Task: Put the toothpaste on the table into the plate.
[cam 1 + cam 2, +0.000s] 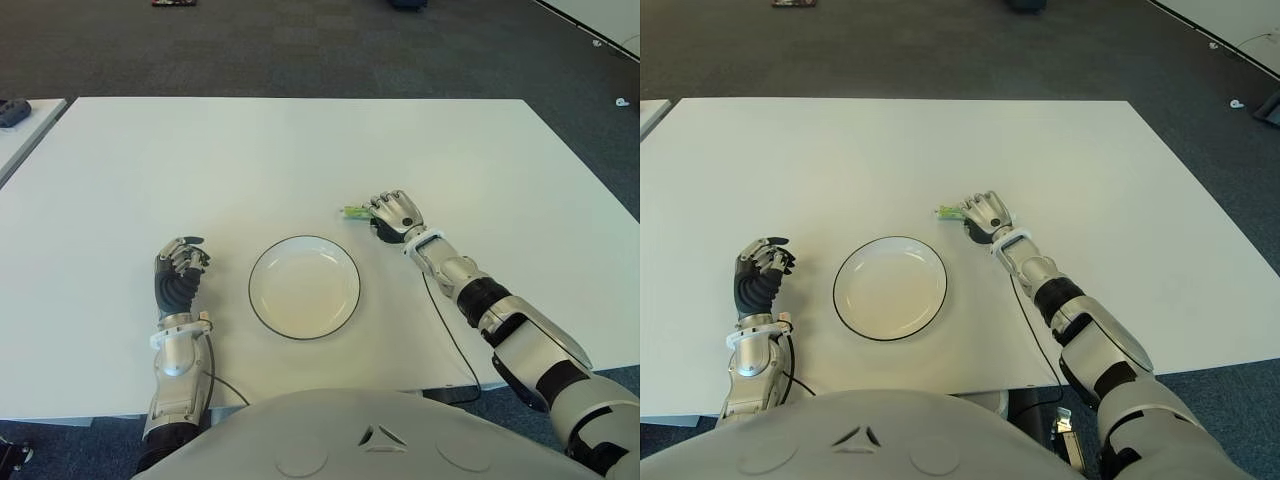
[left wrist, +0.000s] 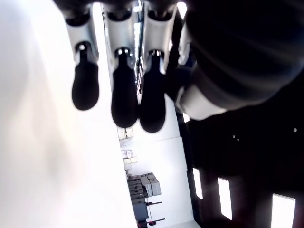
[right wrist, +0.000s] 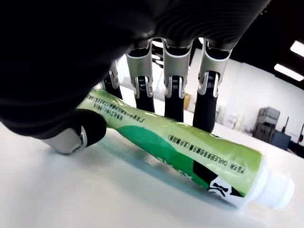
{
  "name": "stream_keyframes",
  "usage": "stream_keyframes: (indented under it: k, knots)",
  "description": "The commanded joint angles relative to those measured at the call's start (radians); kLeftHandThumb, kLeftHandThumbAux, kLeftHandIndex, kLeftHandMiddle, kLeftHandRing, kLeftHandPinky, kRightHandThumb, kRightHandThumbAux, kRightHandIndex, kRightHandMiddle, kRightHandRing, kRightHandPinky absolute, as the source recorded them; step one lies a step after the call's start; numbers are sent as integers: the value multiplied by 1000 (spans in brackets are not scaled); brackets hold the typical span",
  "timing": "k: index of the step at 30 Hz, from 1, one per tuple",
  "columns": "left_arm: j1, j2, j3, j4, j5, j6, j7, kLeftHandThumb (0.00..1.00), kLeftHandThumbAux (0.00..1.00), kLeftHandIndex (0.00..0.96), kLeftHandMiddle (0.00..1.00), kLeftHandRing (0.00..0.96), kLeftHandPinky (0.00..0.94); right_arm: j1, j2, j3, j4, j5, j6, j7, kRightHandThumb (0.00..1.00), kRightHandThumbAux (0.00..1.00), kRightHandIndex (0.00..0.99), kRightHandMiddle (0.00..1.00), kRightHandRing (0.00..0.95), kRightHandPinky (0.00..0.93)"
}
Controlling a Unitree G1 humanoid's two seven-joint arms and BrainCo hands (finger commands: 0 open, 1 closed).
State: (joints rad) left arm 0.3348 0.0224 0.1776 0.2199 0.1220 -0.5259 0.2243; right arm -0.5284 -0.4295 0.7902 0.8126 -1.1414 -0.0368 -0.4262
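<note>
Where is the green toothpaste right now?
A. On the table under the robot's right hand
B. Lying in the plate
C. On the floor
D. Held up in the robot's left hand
A. The toothpaste lies on the white table with the right hand closing its fingers around it; the plate beside it holds nothing, and the left hand holds nothing.

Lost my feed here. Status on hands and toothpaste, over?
Right hand closing around toothpaste, tube lying on table right of the plate. Left hand idle left of plate, holding nothing. Plate bare, path clear.
</note>
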Motion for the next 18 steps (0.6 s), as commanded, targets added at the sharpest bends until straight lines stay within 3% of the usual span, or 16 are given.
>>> stream_keyframes:
  k: [1, 8, 18]
  knots:
    - [-9, 0, -1, 24, 24, -8, 24, 697, 719, 434, 629, 643, 640, 16, 21, 30, 47, -22, 6, -58, 698, 636, 405, 493, 519, 510]
    - [-11, 6, -1, 37, 28, -23, 26, 697, 719, 434, 618, 638, 633, 15, 37, 17, 72, 19, -18, -129, 835, 670, 417, 539, 679, 677]
    - [-16, 2, 6, 44, 18, -12, 33, 695, 719, 433, 600, 624, 616, 22, 54, -12, 96, 83, -76, -187, 851, 677, 407, 538, 782, 813]
